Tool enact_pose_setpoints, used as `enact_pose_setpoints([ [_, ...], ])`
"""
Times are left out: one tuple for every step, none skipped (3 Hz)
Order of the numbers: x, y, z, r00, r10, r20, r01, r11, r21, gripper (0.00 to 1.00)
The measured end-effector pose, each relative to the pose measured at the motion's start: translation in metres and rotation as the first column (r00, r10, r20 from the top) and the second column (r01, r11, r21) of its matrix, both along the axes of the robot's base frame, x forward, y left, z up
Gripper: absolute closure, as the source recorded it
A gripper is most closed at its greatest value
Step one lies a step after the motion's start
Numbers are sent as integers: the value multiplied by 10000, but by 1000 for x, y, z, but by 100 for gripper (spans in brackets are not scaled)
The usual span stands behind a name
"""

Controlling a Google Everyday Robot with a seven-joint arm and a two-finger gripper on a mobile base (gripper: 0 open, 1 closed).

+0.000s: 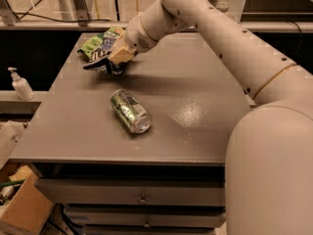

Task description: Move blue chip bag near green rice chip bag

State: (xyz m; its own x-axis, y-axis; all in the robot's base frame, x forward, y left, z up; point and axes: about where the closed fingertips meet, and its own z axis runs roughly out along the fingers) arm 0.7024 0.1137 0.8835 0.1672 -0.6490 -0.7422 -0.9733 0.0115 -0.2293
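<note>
Blue chip bag (111, 68): clamped in gripper (99, 65) jaws, low over surface (195, 111).
Green rice chip bag (95, 43): just behind, rear-L corner.
Can (130, 110): on side, ctr.

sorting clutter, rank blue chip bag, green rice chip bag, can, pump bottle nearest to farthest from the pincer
Pincer over the table's back left.
1. blue chip bag, in its grip
2. green rice chip bag, just behind
3. can, mid-table
4. pump bottle, beyond the left edge

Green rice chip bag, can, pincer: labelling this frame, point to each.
green rice chip bag (94, 44), camera view, light green face
can (130, 110), camera view, its side
pincer (101, 65), camera view, pale front end, beside that bag
</note>
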Motion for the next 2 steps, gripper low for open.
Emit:
enact_pose_setpoints([
  [4,22,-11,9996,202,-198,-200,9998,90,82],
  [3,35,-12,9988,365,-321,-359,9992,191,58],
])
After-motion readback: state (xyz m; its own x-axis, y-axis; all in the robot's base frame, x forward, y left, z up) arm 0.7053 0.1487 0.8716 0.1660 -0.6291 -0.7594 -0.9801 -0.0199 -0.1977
